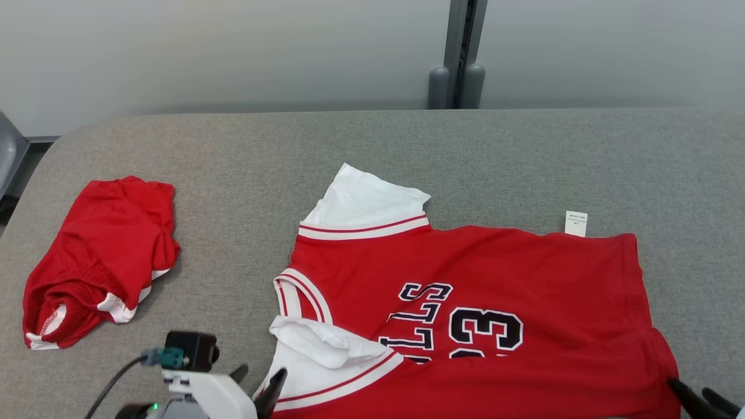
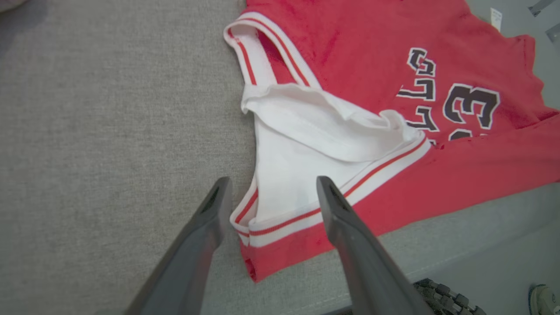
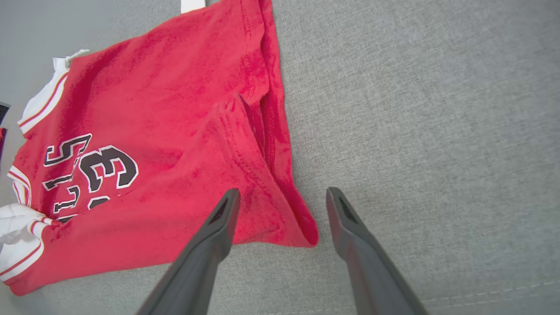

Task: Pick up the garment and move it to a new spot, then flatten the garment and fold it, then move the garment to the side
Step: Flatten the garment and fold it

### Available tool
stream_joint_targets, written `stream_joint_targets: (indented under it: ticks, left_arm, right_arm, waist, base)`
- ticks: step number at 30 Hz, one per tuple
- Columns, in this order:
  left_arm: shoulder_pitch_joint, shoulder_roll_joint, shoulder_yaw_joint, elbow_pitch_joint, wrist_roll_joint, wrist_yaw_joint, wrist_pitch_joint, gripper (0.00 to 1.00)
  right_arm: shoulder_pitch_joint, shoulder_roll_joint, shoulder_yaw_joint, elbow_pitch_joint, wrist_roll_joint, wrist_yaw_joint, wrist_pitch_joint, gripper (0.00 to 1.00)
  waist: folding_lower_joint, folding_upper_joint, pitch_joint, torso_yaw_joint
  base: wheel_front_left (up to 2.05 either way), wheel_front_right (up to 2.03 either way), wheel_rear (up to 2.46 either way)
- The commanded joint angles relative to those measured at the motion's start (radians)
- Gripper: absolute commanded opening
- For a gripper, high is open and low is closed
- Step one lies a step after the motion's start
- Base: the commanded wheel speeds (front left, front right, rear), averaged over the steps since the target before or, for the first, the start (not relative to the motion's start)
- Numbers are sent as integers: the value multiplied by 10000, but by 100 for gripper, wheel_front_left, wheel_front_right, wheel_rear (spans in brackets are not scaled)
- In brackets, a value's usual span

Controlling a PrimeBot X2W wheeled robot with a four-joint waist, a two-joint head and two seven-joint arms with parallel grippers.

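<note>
1. Jersey [image 1: 465, 279] flat on bench [image 1: 407, 145], centre toward 4 o'clock in head view, near edge folded over the print.
2. Left tool [image 2: 272, 181] wide, gripping nothing, straddling the white sleeve at jersey's 7 o'clock corner.
3. Right tool [image 3: 283, 191] wide, empty, straddling the 5 o'clock hem corner.
4. Shorts [image 1: 99, 262] bunched at 9 o'clock, well apart.

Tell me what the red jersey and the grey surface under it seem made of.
Red jersey: soft knit cloth, matte, perhaps cotton or a blend; it creases limply and has stitched hems. Grey surface: woven upholstery-like fabric, matte, with a fine flecked weave and a sewn seam near its edge.
</note>
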Motion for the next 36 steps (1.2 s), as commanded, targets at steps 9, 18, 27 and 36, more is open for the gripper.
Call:
stream_joint_targets:
  ticks: [9, 18, 27, 36]
  left_arm:
    - [-3694, 22, 270, 91, 957, -794, 770, 100]
    - [-7161, -770, 106, 2361, 1246, -2313, 1639, 100]
    - [-9599, -1584, -85, 5040, 1021, -3410, 2826, 100]
    - [-10780, -1653, -196, 6525, 752, -3970, 3864, 100]
  right_arm:
    - [-1527, -210, -617, -1246, -411, 21, -354, 100]
    - [-4228, -166, -219, -135, -953, 21, -884, 100]
    - [-6457, -66, 862, 1514, -570, 21, -716, 100]
    - [-7738, 16, 2164, 2188, 278, 21, -220, 100]
  waist:
    - [0, 0, 814, -203]
    - [0, 0, 2444, -716]
    - [0, 0, 3598, -1298]
    - [0, 0, 4246, -1856]
  base:
    - [0, 0, 0]
    - [0, 0, 0]
    - [0, 0, 0]
    - [0, 0, 0]
